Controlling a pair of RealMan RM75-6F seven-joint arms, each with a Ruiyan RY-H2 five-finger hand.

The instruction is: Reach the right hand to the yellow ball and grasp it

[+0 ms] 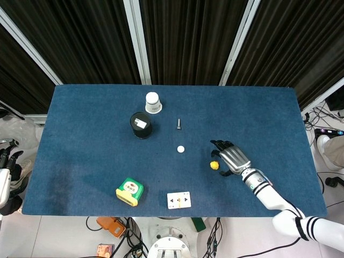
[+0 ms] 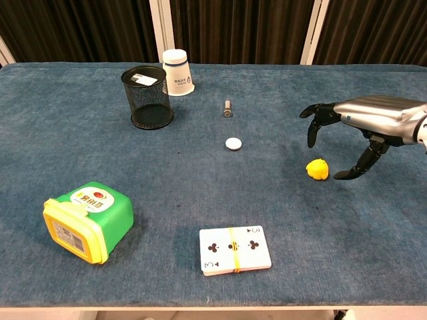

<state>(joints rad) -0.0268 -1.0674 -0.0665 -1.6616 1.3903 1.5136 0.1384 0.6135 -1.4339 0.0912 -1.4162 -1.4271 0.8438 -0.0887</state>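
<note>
The small yellow ball (image 1: 214, 165) (image 2: 317, 169) lies on the blue table, right of centre. My right hand (image 1: 230, 157) (image 2: 357, 127) hovers just to its right, fingers spread and curved around the ball with the thumb low beside it. It holds nothing, and a small gap still separates the thumb from the ball in the chest view. My left hand (image 1: 6, 172) hangs off the table's left edge, partly cut off by the frame.
A black mesh cup (image 1: 142, 125) (image 2: 147, 97) and a white paper cup (image 1: 153, 102) (image 2: 177, 72) stand at the back. A bolt (image 1: 179, 124), a white disc (image 1: 180, 149) (image 2: 233, 143), a card deck (image 1: 179, 200) (image 2: 235, 249) and a green-yellow box (image 1: 129, 191) (image 2: 88, 221) lie about.
</note>
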